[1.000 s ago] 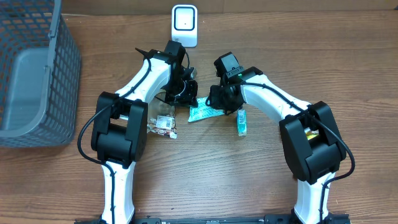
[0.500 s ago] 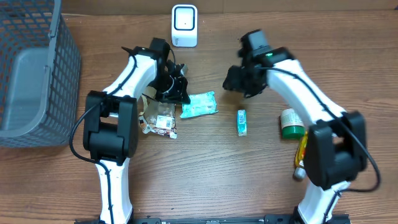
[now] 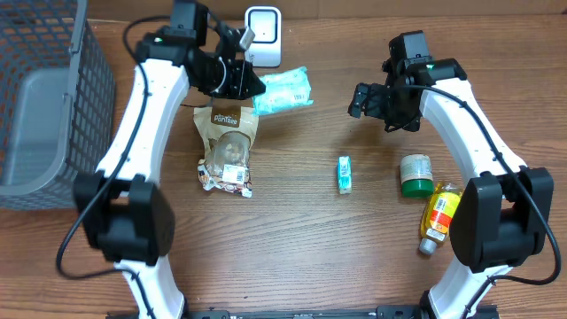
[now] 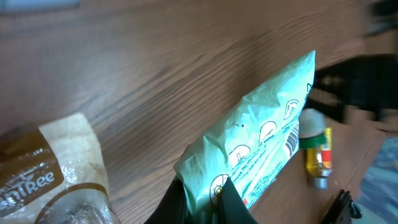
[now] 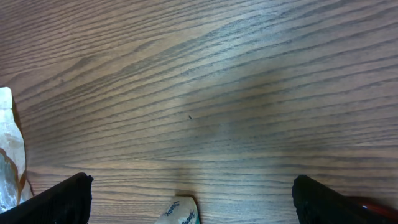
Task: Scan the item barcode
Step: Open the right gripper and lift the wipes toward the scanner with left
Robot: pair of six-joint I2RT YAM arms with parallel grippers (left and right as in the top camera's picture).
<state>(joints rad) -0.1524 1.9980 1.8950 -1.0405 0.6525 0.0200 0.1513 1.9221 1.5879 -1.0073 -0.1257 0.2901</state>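
The left gripper (image 3: 251,86) is clamped on 1 edge of the mint-green plastic packet (image 3: 283,89), holding it above the wooden worktop (image 3: 292,239), just beside the small white barcode scanner (image 3: 263,34). The right gripper (image 3: 361,99) hangs empty with its jaws apart, well clear of the packet. The step in hand looks like presenting the packet. The next move probably calls for turning it so the dark stripes near 1 end face the scanner window.

1. The counter (image 5: 217,93) is finished in grained, matt wood.
2. The green pouch (image 4: 261,149) is made of crinkled, faintly glossy plastic film.
3. The basket (image 3: 96,97) is formed of grey matt plastic mesh.
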